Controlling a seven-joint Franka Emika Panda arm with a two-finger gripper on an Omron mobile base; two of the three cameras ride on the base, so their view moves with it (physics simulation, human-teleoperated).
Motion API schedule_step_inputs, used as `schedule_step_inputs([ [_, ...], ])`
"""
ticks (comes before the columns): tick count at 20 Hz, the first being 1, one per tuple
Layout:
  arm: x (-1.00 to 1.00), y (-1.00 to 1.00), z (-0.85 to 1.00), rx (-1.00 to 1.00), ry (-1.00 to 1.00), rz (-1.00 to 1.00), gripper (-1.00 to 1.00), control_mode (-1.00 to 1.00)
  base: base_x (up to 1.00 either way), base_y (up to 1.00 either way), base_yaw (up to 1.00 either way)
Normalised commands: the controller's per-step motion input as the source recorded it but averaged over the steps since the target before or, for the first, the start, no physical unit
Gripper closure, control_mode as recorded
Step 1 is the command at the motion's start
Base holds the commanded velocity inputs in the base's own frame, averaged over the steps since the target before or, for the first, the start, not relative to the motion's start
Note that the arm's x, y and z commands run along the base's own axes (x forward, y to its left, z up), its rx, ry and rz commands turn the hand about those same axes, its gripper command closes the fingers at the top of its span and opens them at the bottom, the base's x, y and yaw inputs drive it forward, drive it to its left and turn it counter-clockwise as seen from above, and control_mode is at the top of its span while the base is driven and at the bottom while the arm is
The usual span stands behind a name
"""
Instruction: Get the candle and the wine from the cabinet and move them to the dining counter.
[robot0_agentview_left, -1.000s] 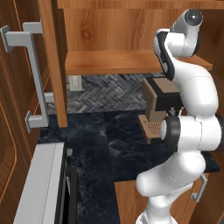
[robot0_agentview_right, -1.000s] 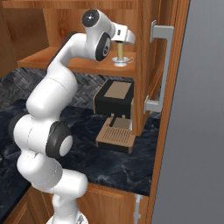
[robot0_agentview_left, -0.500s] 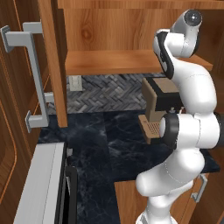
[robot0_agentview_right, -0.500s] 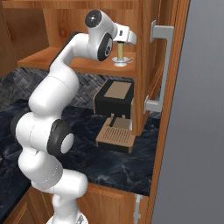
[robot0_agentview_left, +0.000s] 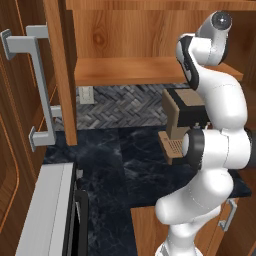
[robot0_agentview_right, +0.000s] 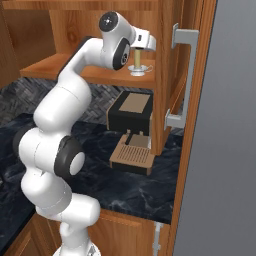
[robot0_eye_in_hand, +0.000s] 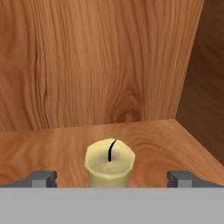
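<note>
The gripper (robot0_eye_in_hand: 109, 177) stands wide open, holding nothing, its fingertips on both sides of the candle (robot0_eye_in_hand: 109, 163) at bottom centre, on the cabinet (robot0_eye_in_hand: 65, 144) shelf. A coffee machine (robot0_agentview_right: 130, 112) stands below.

Rendered frames, evenly and softly lit; no single lamp direction evident. All three views sharp, no motion blur, no lens distortion at edges. Cabinet (robot0_agentview_left: 125, 35) wood bright and warm; its right inner wall in the hand view falls into darker brown shade. Candle (robot0_eye_in_hand: 109, 164) pale yellow, top lit, sides slightly shaded, black wick crisp. Dark marble bench (robot0_agentview_left: 135, 160) reads dim with faint pale veining, no glare. White arm (robot0_agentview_right: 60, 115) shows smooth shading, soft highlights. Coffee machine (robot0_agentview_right: 130, 112) dark, details readable.
</note>
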Motion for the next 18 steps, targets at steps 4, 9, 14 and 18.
schedule_step_inputs([
  [4, 0.03, -0.07, -0.05, 0.00, 0.00, 0.00, -1.00, -1.00, 0.00, 0.00, 0.00],
  [9, 0.05, -0.02, -0.02, 0.00, 0.00, 0.00, -1.00, -1.00, 0.00, 0.00, 0.00],
  [14, 0.06, 0.00, -0.01, 0.00, 0.00, 0.00, 1.00, -1.00, 0.00, 0.00, 0.00],
  [18, 0.08, 0.00, 0.00, 0.00, 0.01, 0.00, 1.00, -1.00, 0.00, 0.00, 0.00],
])
